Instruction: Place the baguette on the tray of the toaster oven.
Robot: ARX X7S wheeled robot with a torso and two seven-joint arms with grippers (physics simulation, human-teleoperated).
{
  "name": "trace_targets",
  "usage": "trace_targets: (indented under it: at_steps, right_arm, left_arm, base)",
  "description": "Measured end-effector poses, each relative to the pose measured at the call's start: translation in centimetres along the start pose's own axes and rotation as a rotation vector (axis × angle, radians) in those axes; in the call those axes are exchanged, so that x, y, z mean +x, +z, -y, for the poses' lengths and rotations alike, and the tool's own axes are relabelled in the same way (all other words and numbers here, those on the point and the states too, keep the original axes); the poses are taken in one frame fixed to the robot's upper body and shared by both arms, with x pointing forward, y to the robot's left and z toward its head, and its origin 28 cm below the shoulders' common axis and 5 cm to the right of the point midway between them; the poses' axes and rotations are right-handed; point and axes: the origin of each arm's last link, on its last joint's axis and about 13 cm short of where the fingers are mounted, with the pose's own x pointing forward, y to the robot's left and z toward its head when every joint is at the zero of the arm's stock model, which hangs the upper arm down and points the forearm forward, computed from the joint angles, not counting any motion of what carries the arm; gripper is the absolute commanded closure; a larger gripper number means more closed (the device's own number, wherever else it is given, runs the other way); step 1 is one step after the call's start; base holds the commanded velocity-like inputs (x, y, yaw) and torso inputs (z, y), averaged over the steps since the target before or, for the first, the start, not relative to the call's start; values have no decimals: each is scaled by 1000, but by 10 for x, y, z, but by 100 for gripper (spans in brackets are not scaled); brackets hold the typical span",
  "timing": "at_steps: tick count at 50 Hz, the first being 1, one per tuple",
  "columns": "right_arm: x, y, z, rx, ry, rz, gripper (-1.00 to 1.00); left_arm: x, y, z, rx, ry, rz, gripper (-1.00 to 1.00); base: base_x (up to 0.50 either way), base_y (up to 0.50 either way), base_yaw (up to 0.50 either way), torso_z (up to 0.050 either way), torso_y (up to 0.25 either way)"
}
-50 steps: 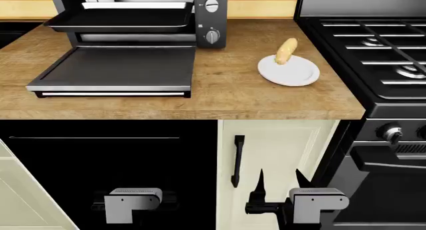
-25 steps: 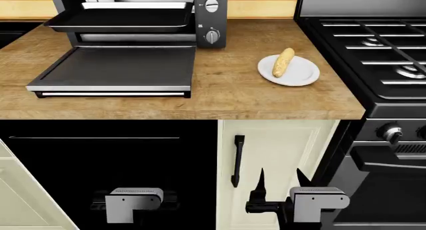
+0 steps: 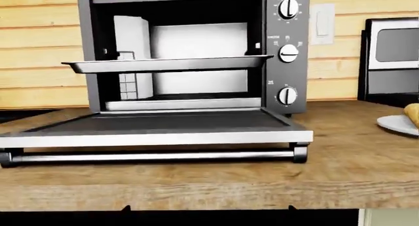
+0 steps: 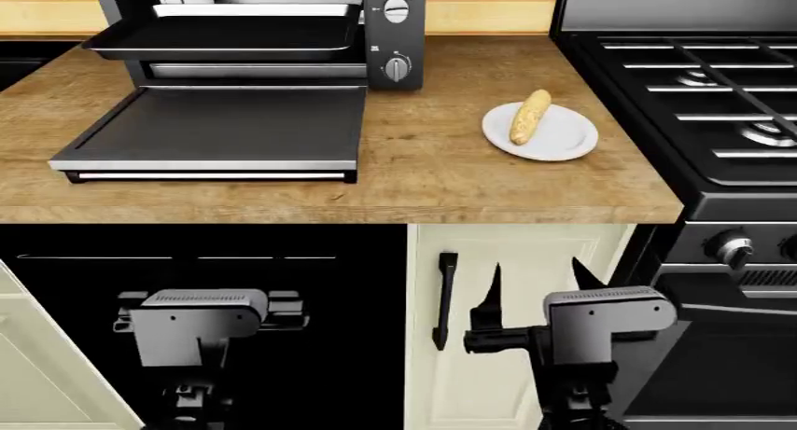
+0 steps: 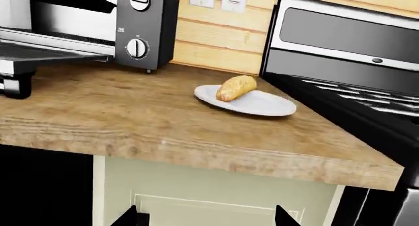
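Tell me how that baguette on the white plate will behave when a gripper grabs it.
The baguette looks stubby with a firm crust, so it should probably stay stiff rather than sag. Its rounded body could roll on the smooth plate if nudged sideways. It is small, so likely light, though a hard squeeze may dent it.

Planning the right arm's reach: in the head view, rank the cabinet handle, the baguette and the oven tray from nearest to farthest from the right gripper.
1. Cabinet handle: just left of the right gripper, below the counter edge.
2. Baguette: on the white plate, up on the counter.
3. Tray: far back left, in the toaster oven.
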Motion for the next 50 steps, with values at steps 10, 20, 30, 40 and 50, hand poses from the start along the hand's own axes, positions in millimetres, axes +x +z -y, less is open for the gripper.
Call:
trace_targets:
  at_steps: [10,20,30,40,50]
  right_arm:
    - [6,46,8,-52,-14,33,-100]
    - [10,81,15,-82,-33,62,-100]
    - [13,107,21,-104,-48,90,-100]
    - [14,119,24,-107,-56,112,-100]
    - [15,124,25,-103,-58,126,-100]
  left_arm:
    - [18,43,-9,12,8,70,-100]
    - [27,73,-16,25,7,105,-100]
    - [34,91,-21,26,15,116,-100]
    - [37,100,-23,28,30,126,-100]
    - [39,103,-25,29,45,132,-100]
  base:
    - [0,0,0,0,0]
    - [0,0,0,0,0]
    - [0,0,0,0,0]
    - [169,132,0,0,0]
    - [266,234,0,0,0]
